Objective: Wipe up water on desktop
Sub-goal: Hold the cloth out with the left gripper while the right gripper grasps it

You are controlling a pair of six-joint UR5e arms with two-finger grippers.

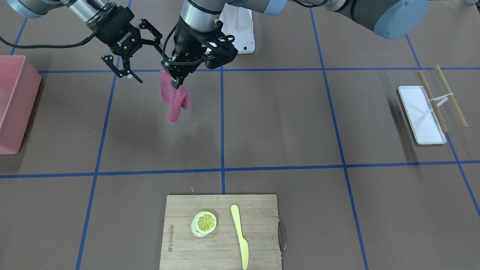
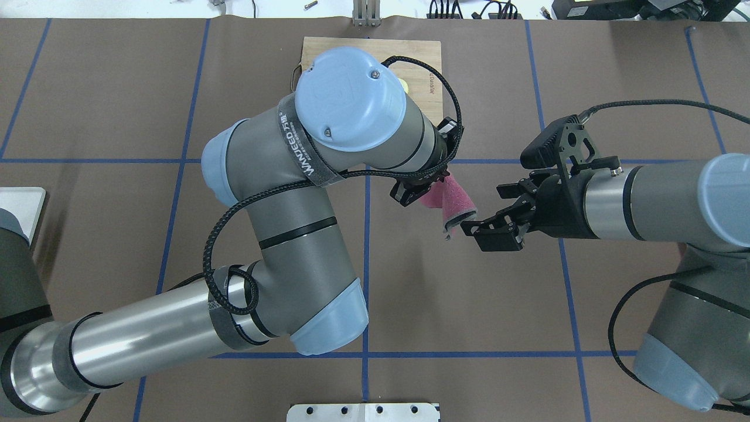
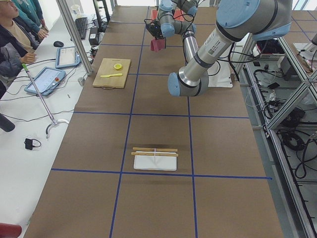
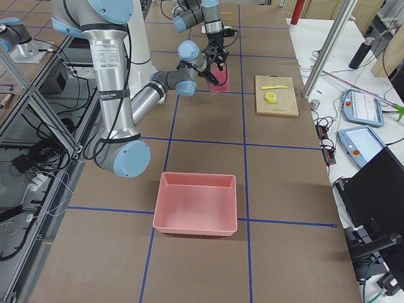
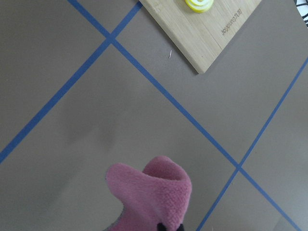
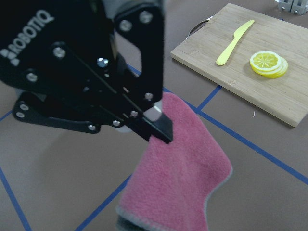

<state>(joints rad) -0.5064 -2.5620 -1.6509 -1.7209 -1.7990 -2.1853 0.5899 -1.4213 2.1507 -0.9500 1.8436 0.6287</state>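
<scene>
The brown desktop (image 1: 281, 123) with blue tape lines fills the views; I cannot make out water on it. My left gripper (image 1: 175, 77) is shut on a pink cloth (image 1: 174, 101) and holds it hanging above the desktop. They also show in the overhead view, the gripper (image 2: 417, 190) and the cloth (image 2: 457, 202). My right gripper (image 1: 148, 62) is open and empty right beside the cloth, its overhead position (image 2: 489, 233) just right of it. The right wrist view shows the left gripper's fingertip (image 6: 161, 129) pinching the cloth (image 6: 178, 178). The cloth's folded end (image 5: 149, 192) fills the bottom of the left wrist view.
A bamboo cutting board (image 1: 221, 240) with lemon slices (image 1: 204, 223) and a yellow knife (image 1: 240, 236) lies on the operators' side. A pink bin (image 1: 15, 105) stands on my right. A white rack (image 1: 422, 114) with two wooden bars lies on my left.
</scene>
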